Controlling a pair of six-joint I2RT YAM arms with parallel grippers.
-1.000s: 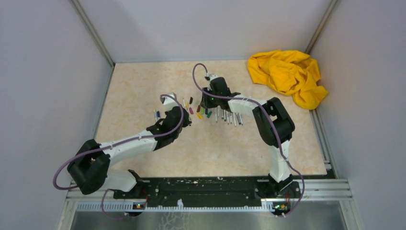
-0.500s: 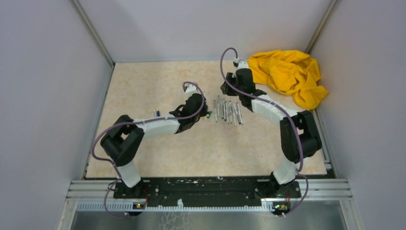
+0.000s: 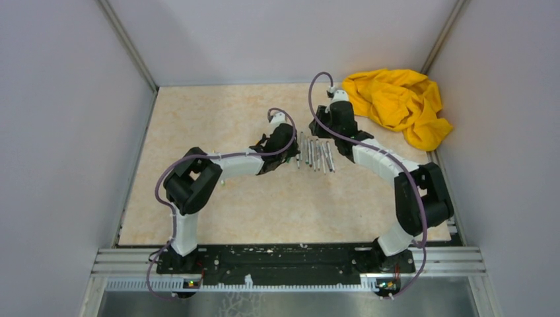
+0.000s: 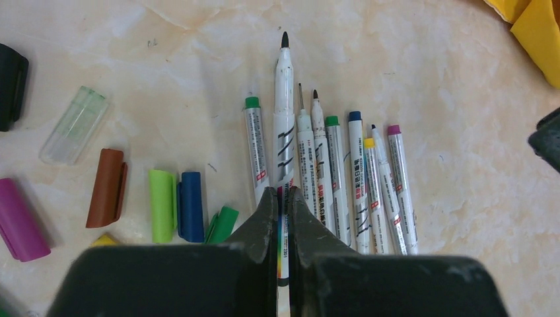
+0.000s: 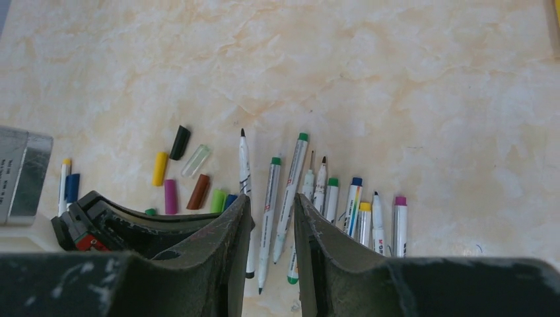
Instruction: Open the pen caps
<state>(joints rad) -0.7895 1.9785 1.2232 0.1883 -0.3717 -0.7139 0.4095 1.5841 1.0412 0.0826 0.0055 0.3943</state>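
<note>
Both arms have swung over to the pens (image 4: 330, 178): the left gripper (image 4: 280, 198), fingers shut on the black-tipped pen (image 4: 284, 99), holds it above the table, and the right gripper (image 5: 272, 205), fingers apart and empty, hovers at the row's far end. Crowded so close, they could clash or scatter the row. Loose caps (image 4: 163, 205) lie left of the pens, and a yellow cloth (image 3: 396, 105) lies to the right.

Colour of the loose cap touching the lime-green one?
The cap is dark blue; left wrist view shows it best.
</note>
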